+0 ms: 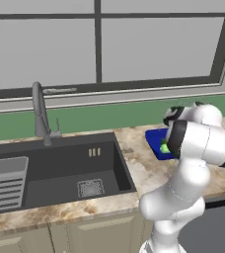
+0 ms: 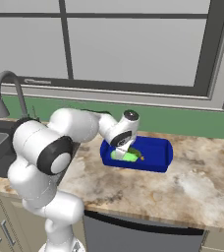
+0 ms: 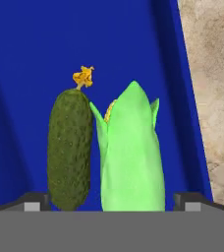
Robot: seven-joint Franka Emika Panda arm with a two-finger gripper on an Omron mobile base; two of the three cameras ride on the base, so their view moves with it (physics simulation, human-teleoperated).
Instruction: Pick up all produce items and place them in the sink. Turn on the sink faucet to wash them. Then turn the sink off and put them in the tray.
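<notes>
Deep-blue tray [image 3: 30, 59] spreads across most of the hand view, with two vegetables lying side by side on its floor: a dark olive cucumber [image 3: 70, 150] with a small yellow flower at its tip, and just beside it, apparently touching, a bright lime-green ear of corn [image 3: 132, 157] in its husk. Their lower ends are cut off at the bottom of that view. The gripper [image 3: 111, 206] stands released, its two dark fingertips [image 3: 33, 203] spread wide, one at each side of the pair and grasping neither.

From the right base view the tray [image 2: 155, 152] sits at the middle of the frame on the speckled stone counter [image 2: 192, 187]; the hand hides much of the produce, leaving a strip of lime green [image 2: 126, 156]. In the left base view the arm covers most of the tray [image 1: 156, 143], and a green speck [image 1: 164, 147] peeks out. At the left of that frame lie the dark sink [image 1: 60, 173], with its rack cut by the edge, and the faucet [image 1: 39, 113] behind it.
</notes>
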